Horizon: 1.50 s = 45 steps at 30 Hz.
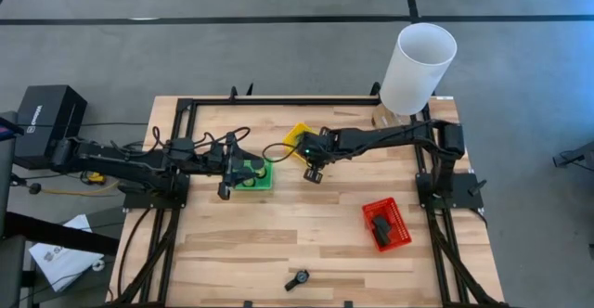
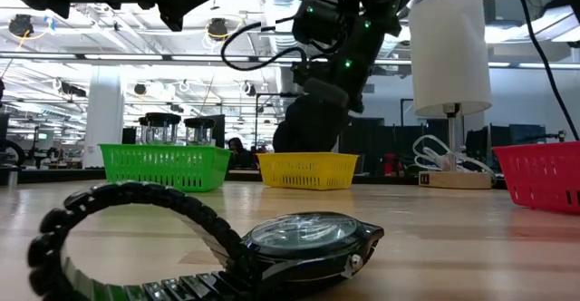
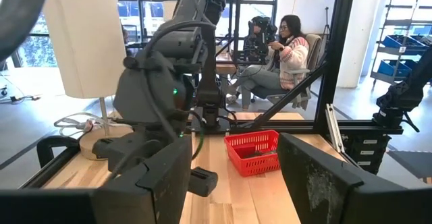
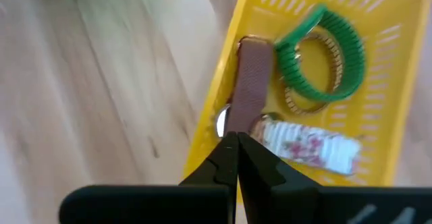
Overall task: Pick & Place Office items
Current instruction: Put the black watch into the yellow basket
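While the left tool [image 1: 225, 167] hangs open over the green tray [image 1: 261, 180], the empty right tool [image 4: 236, 158] is closed beside the yellow tray [image 4: 378, 116].

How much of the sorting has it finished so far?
Partly done: the yellow basket already holds a green bracelet and a brown strap. The right hand, shut, is empty just beside that basket. A black watch lies on the table, not yet sorted.
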Each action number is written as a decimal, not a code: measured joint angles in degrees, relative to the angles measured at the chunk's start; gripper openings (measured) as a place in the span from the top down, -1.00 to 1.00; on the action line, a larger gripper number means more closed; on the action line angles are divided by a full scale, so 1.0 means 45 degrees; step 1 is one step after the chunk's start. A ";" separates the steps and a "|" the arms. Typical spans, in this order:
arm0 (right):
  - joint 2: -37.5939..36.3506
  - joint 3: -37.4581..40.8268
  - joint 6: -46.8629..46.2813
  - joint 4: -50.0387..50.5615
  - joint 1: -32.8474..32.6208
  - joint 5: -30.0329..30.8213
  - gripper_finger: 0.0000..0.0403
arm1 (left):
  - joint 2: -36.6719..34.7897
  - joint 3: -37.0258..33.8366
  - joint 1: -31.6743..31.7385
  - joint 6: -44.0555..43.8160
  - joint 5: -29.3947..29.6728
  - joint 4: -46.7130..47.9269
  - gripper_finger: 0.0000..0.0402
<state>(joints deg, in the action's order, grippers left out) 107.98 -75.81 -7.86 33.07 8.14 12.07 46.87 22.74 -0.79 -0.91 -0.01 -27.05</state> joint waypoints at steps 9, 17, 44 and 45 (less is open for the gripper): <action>0.0000 -0.0007 0.2295 0.0330 -0.0150 0.0322 1.00 | 0.0000 0.0000 0.0002 -0.0296 0.0000 -0.0009 -0.06; 0.0000 -0.0753 0.1875 0.3186 -0.0925 0.0332 1.00 | 0.0000 0.0000 0.0001 -0.0296 0.0000 -0.0010 -0.06; -0.0055 -0.3280 0.0921 0.7974 -0.6439 0.1966 1.00 | 0.0000 0.0000 -0.0679 -0.0913 -0.0009 -0.0005 -0.06; -0.0137 -0.3272 0.0926 0.8088 -0.6531 0.1964 1.00 | 0.0000 0.0000 -0.0778 -0.0913 -0.0009 -0.0005 -0.06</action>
<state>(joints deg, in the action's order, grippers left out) 107.37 -90.53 -3.69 69.47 -21.25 20.91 46.87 22.74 -4.29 -5.02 -0.05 -27.07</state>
